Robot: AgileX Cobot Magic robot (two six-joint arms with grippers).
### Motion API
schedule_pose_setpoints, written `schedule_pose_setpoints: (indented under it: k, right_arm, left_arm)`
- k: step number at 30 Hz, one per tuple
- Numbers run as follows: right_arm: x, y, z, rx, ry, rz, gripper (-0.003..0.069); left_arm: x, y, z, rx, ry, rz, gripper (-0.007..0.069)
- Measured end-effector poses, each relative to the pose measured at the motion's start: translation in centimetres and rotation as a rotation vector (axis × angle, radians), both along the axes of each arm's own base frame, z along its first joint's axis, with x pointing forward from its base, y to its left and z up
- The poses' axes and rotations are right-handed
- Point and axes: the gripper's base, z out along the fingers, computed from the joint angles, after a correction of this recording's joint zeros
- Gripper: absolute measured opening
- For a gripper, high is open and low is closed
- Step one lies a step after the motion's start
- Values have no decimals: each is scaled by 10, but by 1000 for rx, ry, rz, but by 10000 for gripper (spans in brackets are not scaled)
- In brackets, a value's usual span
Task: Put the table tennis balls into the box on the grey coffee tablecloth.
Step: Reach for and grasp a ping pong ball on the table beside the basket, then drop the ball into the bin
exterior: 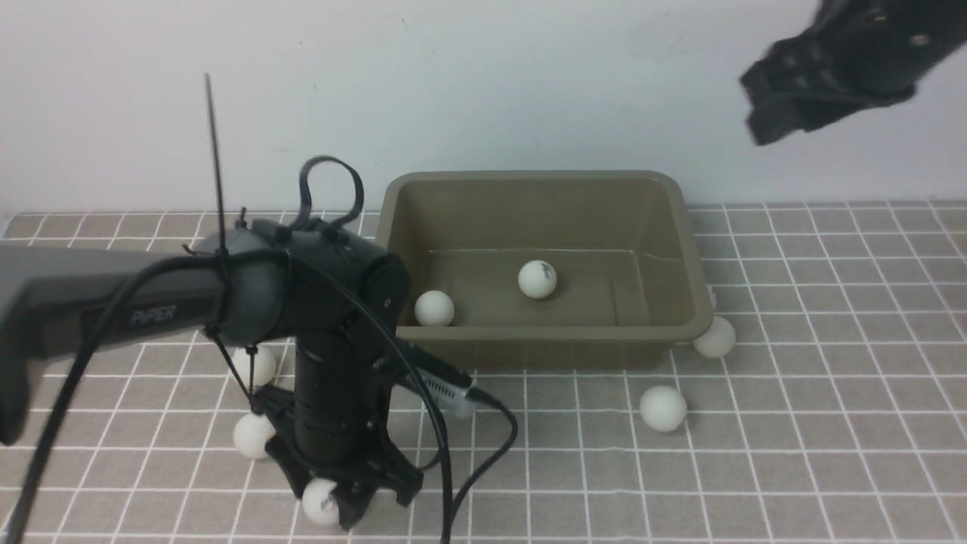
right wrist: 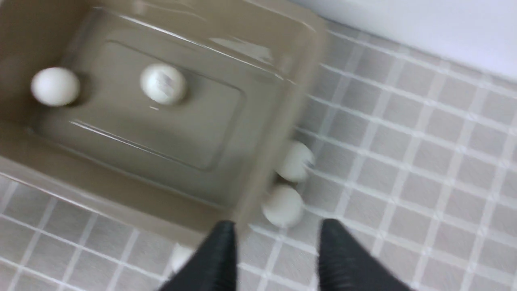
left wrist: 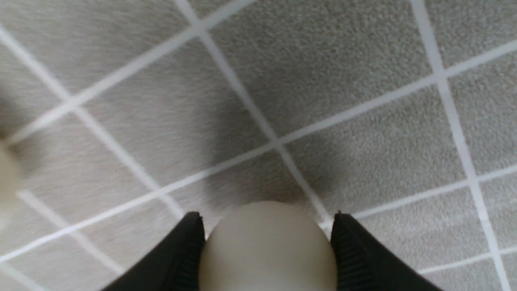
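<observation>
Pinching a small white table tennis ball (left wrist: 266,250) on the grey grid-lined tablecloth (left wrist: 363,60) is your left claw (left wrist: 266,216); your right claw (right wrist: 276,228) hangs half-open, empty, near the olive-brown plastic box (right wrist: 101,190).

My left arm (exterior: 91,298) is a grey tube marked PIPER (exterior: 153,314) (faintly) ending in black joints, black cables (exterior: 447,468) zip-tied along it, fingers (left wrist: 355,258) ribbed black.

Glossy smooth plastic box (exterior: 529,346), matte balls (exterior: 663,409), fuzzy cloth (exterior: 831,423).
</observation>
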Motion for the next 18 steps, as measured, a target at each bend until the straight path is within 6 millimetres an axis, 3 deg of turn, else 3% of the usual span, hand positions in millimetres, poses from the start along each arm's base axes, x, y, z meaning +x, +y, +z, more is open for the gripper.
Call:
schedule_pose_setpoints:
  k: [2,4,5,8,9,10,13,14,18]
  right_arm:
    - [-17,-19,-21,-1,83,-69,109]
    - [-30,-22,-46,20,166,-95,34]
    - [-32,-21,-52,21,187,-94,29]
    - [-47,1,-99,104,237,-44,5]
    - [-50,9,-111,111,236,-16,14]
    - [-52,20,-129,120,227,11,43]
    - [-52,31,-149,125,199,30,108]
    - [-49,37,-161,122,184,41,176]
    - [-33,51,-192,116,157,44,417]
  left_arm:
    - [7,-2,44,-57,-135,-9,353]
    - [14,-6,87,-132,-267,-9,353]
    - [15,-7,89,-137,-276,-9,353]
    - [28,-14,145,-254,-478,-11,353]
    - [33,-16,155,-282,-527,-10,353]
    - [40,-20,161,-300,-568,-15,353]
    - [53,-25,160,-302,-609,-25,353]
    - [61,-28,156,-297,-617,-29,353]
    - [87,-42,112,-253,-552,-22,370]
